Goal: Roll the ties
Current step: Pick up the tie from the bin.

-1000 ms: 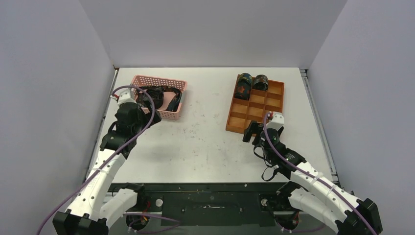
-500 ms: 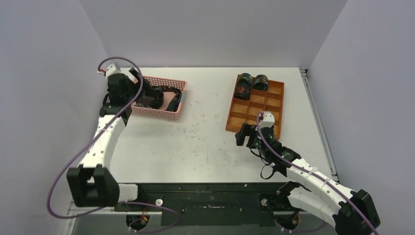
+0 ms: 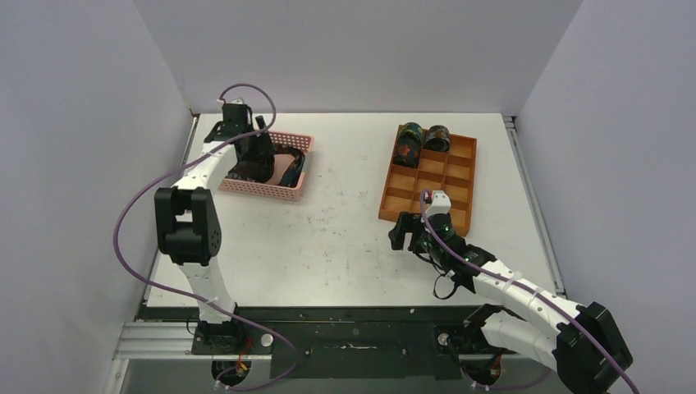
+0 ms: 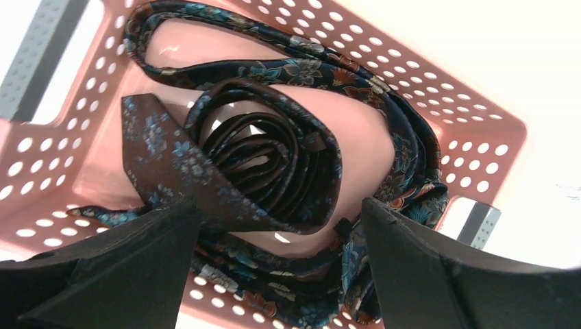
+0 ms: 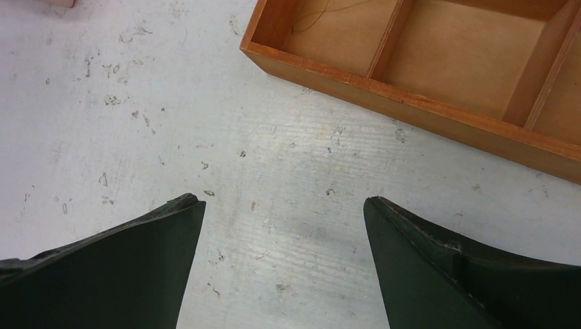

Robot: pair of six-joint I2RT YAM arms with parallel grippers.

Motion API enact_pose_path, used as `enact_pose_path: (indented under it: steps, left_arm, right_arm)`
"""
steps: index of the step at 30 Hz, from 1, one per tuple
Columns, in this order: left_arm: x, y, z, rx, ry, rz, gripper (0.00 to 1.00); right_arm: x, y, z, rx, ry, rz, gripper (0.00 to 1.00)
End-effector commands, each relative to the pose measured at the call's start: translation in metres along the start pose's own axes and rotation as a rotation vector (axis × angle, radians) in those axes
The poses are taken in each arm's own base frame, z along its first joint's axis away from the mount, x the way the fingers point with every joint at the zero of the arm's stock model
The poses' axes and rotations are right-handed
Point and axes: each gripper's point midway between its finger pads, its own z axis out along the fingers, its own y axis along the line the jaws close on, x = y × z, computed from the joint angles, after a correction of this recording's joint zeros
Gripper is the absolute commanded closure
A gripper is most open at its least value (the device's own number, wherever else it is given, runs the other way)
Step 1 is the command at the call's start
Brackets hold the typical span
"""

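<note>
Dark floral ties (image 3: 275, 164) lie tangled in the pink basket (image 3: 283, 194) at the far left. In the left wrist view one tie (image 4: 260, 157) is loosely coiled in the middle and another tie (image 4: 390, 116) loops round it. My left gripper (image 3: 258, 141) (image 4: 279, 205) hangs over the basket, open, its fingers either side of the heap. Three rolled ties (image 3: 408, 141) (image 3: 437, 137) fill the far compartments of the wooden tray (image 3: 447, 168). My right gripper (image 3: 404, 233) (image 5: 282, 200) is open and empty, low over bare table just off the tray's near left corner.
The tray's other compartments (image 5: 438, 62) are empty, with a thin thread in one. The basket wall (image 4: 479, 151) is perforated. White walls close in the table on three sides. Purple cables arch over both arms. The tabletop (image 3: 328, 238) is scuffed.
My left arm has swung in from the basket's near left side, and its gripper now points down into the basket. My right gripper has slid a little left, away from the tray.
</note>
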Motion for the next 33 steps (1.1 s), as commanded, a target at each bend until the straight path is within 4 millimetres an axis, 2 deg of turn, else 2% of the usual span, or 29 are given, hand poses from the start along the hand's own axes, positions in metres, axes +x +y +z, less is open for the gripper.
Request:
enact_pose_path:
  steps: [1, 5, 10, 12, 14, 17, 20, 22, 23, 25, 28, 31, 32, 33]
  left_arm:
    - [-0.001, 0.003, 0.006, -0.115, 0.039, 0.088, 0.15]
    - [0.015, 0.015, 0.013, -0.172, 0.065, 0.039, 0.17]
    - [0.035, 0.025, 0.026, -0.199, 0.130, 0.024, 0.36]
    - [0.041, 0.023, 0.030, -0.181, 0.146, 0.027, 0.49]
    - [0.042, 0.020, 0.030, -0.168, 0.147, 0.027, 0.74]
    - [0.036, 0.015, 0.023, -0.145, 0.137, 0.026, 0.99]
    - [0.019, 0.009, 0.003, -0.119, 0.106, 0.015, 1.00]
    - [-0.005, 0.002, -0.027, -0.090, 0.030, -0.006, 1.00]
    - [-0.031, -0.007, -0.057, -0.041, -0.056, -0.028, 1.00]
    - [-0.070, -0.027, -0.116, 0.060, -0.200, -0.059, 1.00]
    - [-0.118, -0.062, -0.223, 0.245, -0.423, -0.071, 1.00]
    - [-0.136, -0.104, -0.336, 0.500, -0.614, -0.031, 1.00]
    - [-0.130, -0.121, -0.371, 0.614, -0.645, -0.007, 1.00]
    - [-0.126, -0.130, -0.403, 0.707, -0.677, 0.004, 1.00]
  right_arm:
    - [-0.009, 0.011, 0.004, -0.043, -0.041, 0.002, 0.10]
    - [-0.008, 0.010, 0.007, -0.033, -0.035, -0.001, 0.10]
    - [-0.010, 0.008, 0.006, -0.023, -0.046, -0.003, 0.10]
    - [-0.012, 0.007, 0.006, -0.019, -0.050, -0.003, 0.10]
    - [-0.014, 0.008, 0.005, -0.018, -0.055, -0.006, 0.10]
    - [-0.017, 0.008, 0.004, -0.017, -0.063, -0.005, 0.10]
    - [-0.022, 0.010, 0.002, -0.022, -0.074, -0.005, 0.10]
    - [-0.026, 0.012, 0.000, -0.026, -0.087, 0.000, 0.10]
    - [-0.029, 0.012, -0.001, -0.028, -0.094, 0.003, 0.10]
    - [-0.034, 0.014, -0.004, -0.032, -0.111, 0.008, 0.10]
    - [-0.038, 0.013, -0.009, -0.024, -0.115, 0.016, 0.10]
    - [-0.055, 0.017, -0.020, -0.027, -0.154, 0.024, 0.10]
    - [-0.063, 0.019, -0.025, -0.025, -0.174, 0.024, 0.10]
    - [-0.071, 0.020, -0.030, -0.025, -0.193, 0.024, 0.10]
